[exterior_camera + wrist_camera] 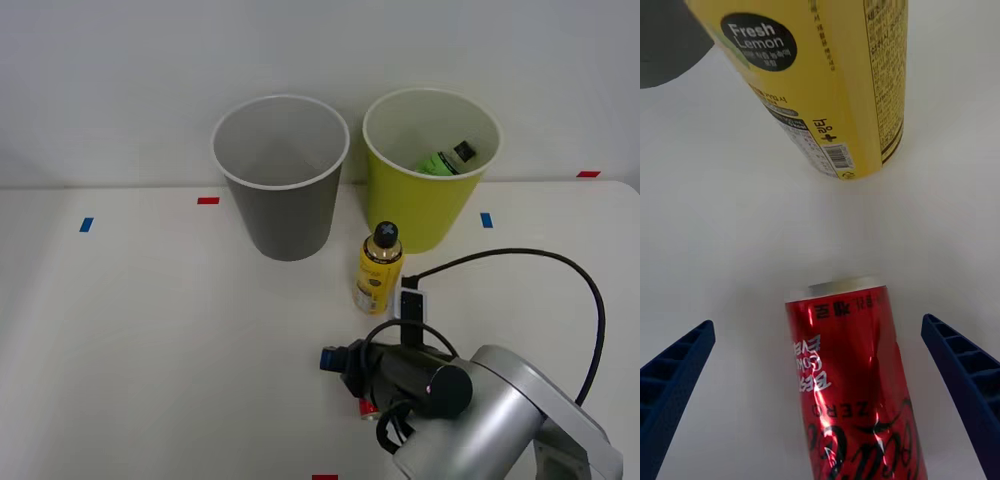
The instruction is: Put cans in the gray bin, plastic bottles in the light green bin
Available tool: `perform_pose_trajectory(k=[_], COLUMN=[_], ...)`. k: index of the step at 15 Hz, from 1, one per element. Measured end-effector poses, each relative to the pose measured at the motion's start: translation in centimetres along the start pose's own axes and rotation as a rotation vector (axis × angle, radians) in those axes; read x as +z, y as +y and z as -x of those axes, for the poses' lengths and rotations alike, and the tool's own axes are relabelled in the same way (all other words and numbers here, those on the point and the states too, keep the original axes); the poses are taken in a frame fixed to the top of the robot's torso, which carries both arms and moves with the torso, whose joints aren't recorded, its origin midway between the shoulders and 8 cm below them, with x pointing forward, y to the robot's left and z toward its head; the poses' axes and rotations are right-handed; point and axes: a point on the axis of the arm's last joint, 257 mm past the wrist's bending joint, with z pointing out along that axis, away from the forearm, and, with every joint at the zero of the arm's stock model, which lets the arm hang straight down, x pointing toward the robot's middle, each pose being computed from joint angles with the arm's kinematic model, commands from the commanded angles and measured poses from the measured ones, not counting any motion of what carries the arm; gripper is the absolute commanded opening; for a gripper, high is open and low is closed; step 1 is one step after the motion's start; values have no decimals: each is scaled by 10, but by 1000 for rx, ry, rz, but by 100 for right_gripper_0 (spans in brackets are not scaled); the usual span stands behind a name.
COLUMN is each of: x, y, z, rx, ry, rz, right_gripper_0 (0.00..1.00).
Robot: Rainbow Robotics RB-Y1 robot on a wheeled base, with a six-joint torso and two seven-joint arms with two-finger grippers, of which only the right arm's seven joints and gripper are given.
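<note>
A small red can (850, 375) with white lettering lies on its side on the white table, its silver end toward a yellow bottle. My right gripper (818, 324) is open, one blue finger on each side of the can and neither touching it. In the front view a sliver of the can (367, 408) peeks out under my right wrist (420, 385). The gray bin (285, 215) stands at the back centre, its inside showing nothing. Beside it to the right, the light green bin (420, 215) holds a green plastic bottle (445, 159) with a black cap.
A yellow black-capped bottle (379, 270) stands upright just in front of the two bins, close ahead of the can (827, 82). A black cable (560, 262) loops over the table at the right. Small red and blue tape marks dot the table.
</note>
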Motion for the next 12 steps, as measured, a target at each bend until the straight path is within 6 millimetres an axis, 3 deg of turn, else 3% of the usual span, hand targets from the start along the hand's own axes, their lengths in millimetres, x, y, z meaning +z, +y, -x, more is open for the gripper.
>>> perform_pose_trajectory(k=[8, 12], x=[2, 19], y=[-13, -6], z=[-2, -4], rx=[-18, -19], ry=[9, 13], rz=[-44, -70], right_gripper_0=[95, 95])
